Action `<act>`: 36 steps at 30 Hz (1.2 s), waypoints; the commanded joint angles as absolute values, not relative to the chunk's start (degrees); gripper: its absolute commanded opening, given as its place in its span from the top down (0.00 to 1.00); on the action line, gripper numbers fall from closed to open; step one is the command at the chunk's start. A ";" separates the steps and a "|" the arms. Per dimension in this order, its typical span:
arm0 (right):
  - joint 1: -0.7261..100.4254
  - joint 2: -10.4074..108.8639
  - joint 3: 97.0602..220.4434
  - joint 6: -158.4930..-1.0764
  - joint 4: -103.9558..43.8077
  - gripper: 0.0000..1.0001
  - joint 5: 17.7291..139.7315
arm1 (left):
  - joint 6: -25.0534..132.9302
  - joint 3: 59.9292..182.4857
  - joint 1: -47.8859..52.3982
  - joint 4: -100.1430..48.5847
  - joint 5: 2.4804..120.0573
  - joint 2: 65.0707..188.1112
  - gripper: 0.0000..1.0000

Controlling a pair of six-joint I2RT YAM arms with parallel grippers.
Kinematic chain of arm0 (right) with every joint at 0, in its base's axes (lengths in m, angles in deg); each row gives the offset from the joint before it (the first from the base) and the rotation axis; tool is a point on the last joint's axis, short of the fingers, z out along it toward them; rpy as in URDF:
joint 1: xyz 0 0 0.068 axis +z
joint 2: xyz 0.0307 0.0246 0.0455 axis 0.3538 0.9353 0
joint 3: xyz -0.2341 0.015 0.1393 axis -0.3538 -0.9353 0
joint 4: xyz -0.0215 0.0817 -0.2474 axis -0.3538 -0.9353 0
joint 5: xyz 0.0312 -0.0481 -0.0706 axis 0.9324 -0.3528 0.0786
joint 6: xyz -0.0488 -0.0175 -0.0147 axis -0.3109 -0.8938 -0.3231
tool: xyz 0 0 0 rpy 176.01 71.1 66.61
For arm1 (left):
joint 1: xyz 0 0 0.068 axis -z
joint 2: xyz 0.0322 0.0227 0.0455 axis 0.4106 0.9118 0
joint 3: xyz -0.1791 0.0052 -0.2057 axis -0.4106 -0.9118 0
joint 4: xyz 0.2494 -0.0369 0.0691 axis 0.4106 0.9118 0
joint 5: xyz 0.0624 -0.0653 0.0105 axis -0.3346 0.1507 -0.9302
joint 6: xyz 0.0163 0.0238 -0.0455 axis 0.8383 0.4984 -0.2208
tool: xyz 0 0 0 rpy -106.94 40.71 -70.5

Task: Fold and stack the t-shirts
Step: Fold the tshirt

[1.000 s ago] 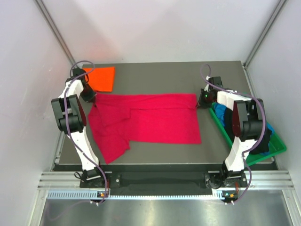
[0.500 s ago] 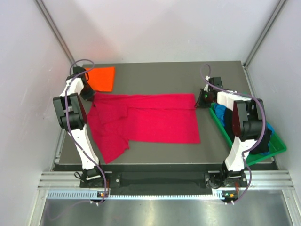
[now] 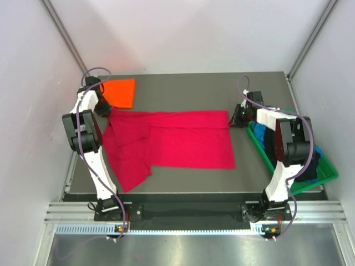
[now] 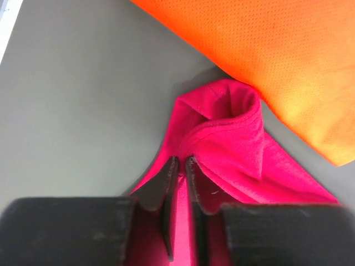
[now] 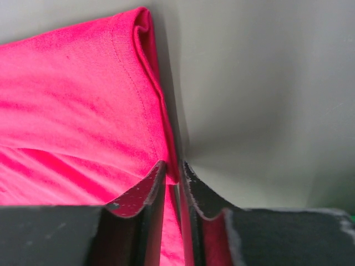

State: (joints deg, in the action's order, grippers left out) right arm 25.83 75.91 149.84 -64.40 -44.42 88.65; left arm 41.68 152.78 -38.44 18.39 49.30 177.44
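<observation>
The crimson-red t-shirt (image 3: 183,138) lies spread across the middle of the table, its left part rumpled and folded over. My left gripper (image 3: 104,110) is at the shirt's far left corner, beside the folded orange t-shirt (image 3: 121,92). In the left wrist view its jaws (image 4: 181,160) stand slightly apart, with red cloth (image 4: 222,133) between them and the orange t-shirt (image 4: 277,55) just beyond. My right gripper (image 3: 237,117) is at the shirt's far right corner. There its jaws (image 5: 173,165) are also parted a little around the red hem (image 5: 72,111).
A green bin (image 3: 327,172) stands along the table's right edge, with blue cloth (image 3: 259,132) and dark cloth in it, partly hidden by the right arm. Bare grey table shows behind and in front of the red shirt.
Both grippers' jaws have parted slightly from shut. The red shirt's far edge has shifted a little to the left and towards the back, and its right edge has drawn in slightly.
</observation>
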 commanded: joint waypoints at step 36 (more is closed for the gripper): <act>34.61 77.92 152.38 -61.64 -41.26 0.85 80.76 | 39.77 113.99 -36.11 10.52 58.71 154.19 0.73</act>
State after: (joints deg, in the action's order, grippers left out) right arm 34.44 77.84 152.00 -60.99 -43.61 83.06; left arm 40.74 114.82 -36.14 14.80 56.89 153.90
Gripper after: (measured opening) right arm 0.156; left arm 0.281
